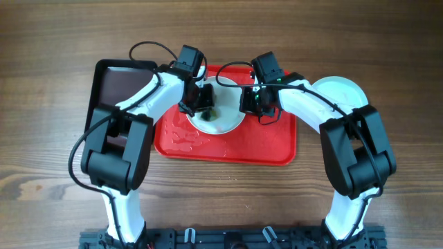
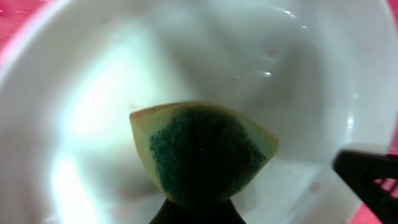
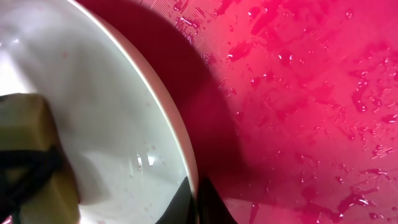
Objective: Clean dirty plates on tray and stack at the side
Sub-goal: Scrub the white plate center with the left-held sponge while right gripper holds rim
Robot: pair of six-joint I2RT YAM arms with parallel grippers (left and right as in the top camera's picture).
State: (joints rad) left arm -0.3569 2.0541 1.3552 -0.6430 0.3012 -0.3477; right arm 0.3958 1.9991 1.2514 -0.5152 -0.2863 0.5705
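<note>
There were two arms, a left arm (image 1: pixel 121 145) and a right arm (image 1: pixel 356 149), two trays, a red tray (image 1: pixel 277 149) and a black tray (image 1: pixel 114 83), one sponge (image 2: pixel 205 149), and at least two plates, one plate (image 1: pixel 227 124) on red, another plate (image 1: pixel 342 88) beside it.

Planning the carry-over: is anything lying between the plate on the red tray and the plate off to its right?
Nothing visible does: only wet tray and bare table lie between the plate, its rim pinched by the right claw, and the side plate. The right arm hides part of that stretch.
</note>
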